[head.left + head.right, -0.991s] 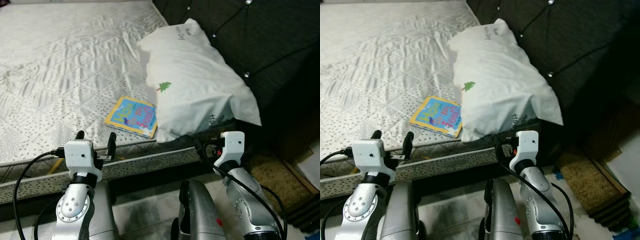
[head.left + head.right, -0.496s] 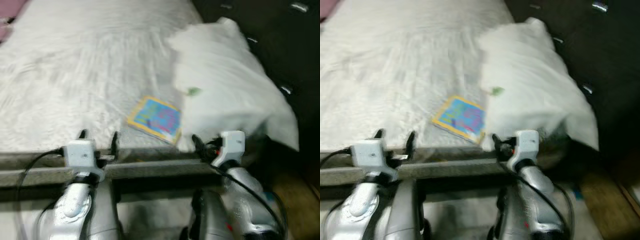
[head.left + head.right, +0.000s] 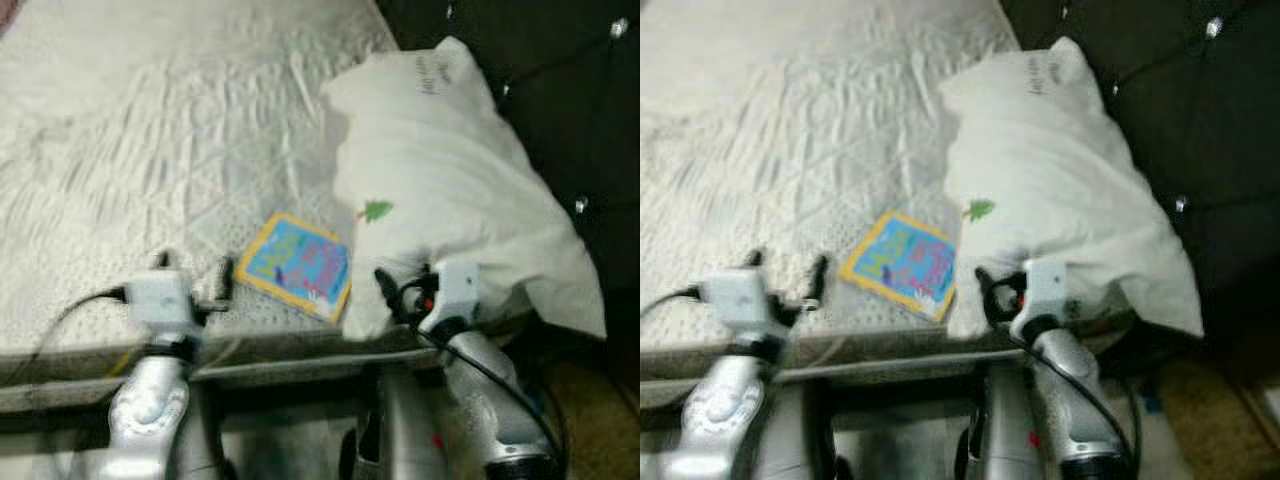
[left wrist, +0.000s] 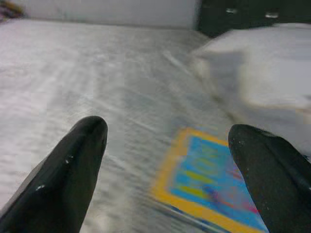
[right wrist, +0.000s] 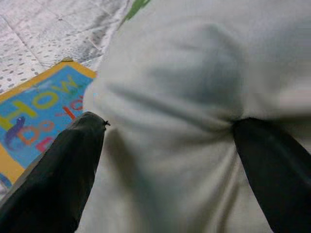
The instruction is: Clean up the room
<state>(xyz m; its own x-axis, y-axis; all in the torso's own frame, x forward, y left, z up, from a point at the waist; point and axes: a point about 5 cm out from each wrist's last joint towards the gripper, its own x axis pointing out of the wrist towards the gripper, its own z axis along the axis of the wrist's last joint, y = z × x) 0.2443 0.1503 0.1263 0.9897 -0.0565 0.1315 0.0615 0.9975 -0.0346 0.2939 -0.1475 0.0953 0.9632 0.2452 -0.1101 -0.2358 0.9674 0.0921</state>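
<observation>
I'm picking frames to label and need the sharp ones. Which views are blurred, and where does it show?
Left eye view: motion-smeared throughout, worst on the left gripper; the book has unreadable lettering. Right eye view: the same softness. Left wrist view: bed streaked, fingers sharper. Right wrist view: sharpest, pillow folds and book letters legible, the right gripper open around the pillow.

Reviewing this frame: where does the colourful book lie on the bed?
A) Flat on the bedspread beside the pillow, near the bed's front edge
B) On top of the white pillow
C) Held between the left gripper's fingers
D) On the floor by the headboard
A: the book lies flat on the bedspread right beside the white pillow, near the front edge, ahead of the open left gripper.
</observation>
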